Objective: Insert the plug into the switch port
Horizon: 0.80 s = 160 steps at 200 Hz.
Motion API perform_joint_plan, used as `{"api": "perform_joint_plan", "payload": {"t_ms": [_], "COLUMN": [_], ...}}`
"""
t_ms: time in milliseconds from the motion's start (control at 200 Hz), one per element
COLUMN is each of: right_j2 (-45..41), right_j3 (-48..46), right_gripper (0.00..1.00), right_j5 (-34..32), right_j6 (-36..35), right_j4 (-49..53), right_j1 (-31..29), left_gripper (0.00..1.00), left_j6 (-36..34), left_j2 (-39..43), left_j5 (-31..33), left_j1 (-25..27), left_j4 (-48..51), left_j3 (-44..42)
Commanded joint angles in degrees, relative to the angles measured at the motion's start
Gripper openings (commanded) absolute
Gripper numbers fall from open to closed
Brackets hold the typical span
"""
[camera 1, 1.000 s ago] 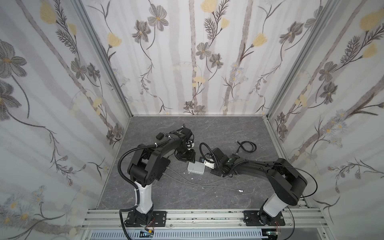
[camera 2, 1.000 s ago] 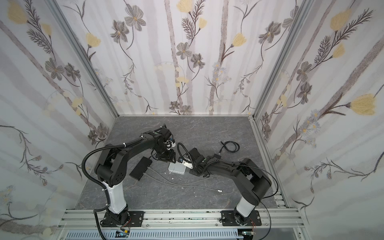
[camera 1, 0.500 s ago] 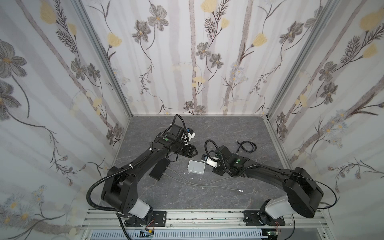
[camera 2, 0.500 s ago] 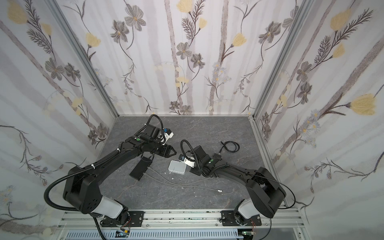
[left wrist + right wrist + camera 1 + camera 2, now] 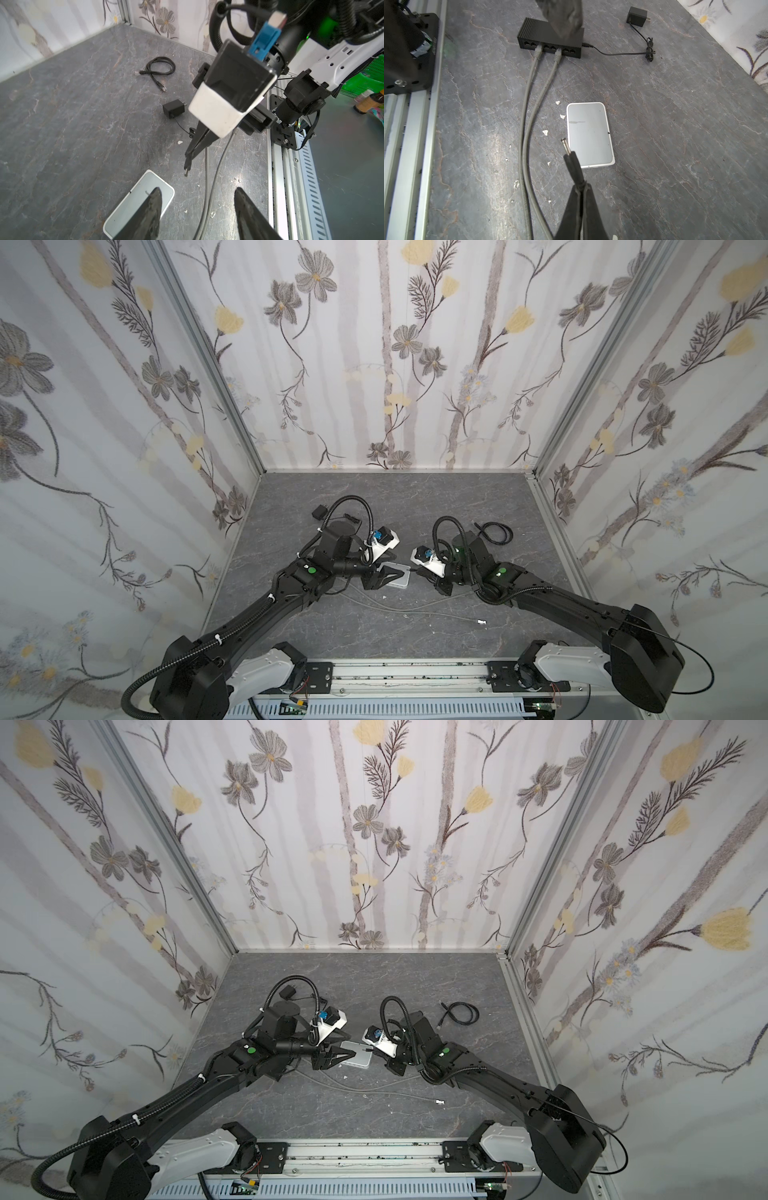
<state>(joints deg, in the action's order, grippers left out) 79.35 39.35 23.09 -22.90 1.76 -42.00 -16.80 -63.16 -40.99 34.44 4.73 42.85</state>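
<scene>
The plug (image 5: 565, 148), a small black barrel plug with a metal tip, is gripped between the fully closed fingers of the right claw (image 5: 572, 160), with its tip sticking out past the fingertips. It is held near the middle of the worktop (image 5: 374, 497), just beside the white box (image 5: 589, 133) and apart from it. Whether the worktop is touched by the tip cannot be told.

The worktop is a grey marbled slab, walled on three sides by flowered panels and bounded at its front edge by a metal rail. Both arms are stretched from that rail toward the middle. The left claw (image 5: 197, 190) is held about half open and empty. One finger (image 5: 150, 207) is placed over the end of the white box, the other over the worktop beside it.

The black switch (image 5: 529, 31) is set left of the white box, toward the front edge. The white box is laid flat. Two grey cables (image 5: 527, 104) are plugged into the switch's row of ports and are run side by side past the white box. A coiled black cable (image 5: 494, 531) is found near the right edge. A black adapter (image 5: 636, 13) is placed in the back-left part, and its thin lead is joined to the end of the black switch.
</scene>
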Motion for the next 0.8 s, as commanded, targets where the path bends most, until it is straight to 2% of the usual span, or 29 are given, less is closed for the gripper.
{"api": "perform_joint_plan", "payload": {"t_ms": [0,395,550,710,794], "right_j2": [-1.48,-7.46,-10.53,-12.19,-12.2], "right_j3": [-1.3,-4.52,-5.74,-6.05,-5.77], "right_gripper": [0.0,0.0,0.0,0.0,0.0], "right_j5": [7.06,6.04,6.33,7.22,6.55], "right_j6": [3.36,3.65,3.62,4.25,4.65], "right_j4": [-7.57,-6.53,-6.4,-7.81,-8.03], "right_j1": [-0.05,-0.3,-0.64,-1.47,-1.91], "left_gripper": [0.56,0.56,0.49,0.48,0.45], "left_j6": [-4.38,-4.79,-4.91,-4.65,-4.74], "left_j2": [0.17,-2.45,-3.58,-3.47,-3.64], "left_j5": [-1.37,-4.72,-5.96,-6.64,-7.71], "left_j1": [0.22,0.21,0.23,0.17,0.24], "left_j4": [-3.72,-3.06,-2.4,-2.22,-2.18], "left_j3": [-0.01,1.34,2.4,2.26,2.34]}}
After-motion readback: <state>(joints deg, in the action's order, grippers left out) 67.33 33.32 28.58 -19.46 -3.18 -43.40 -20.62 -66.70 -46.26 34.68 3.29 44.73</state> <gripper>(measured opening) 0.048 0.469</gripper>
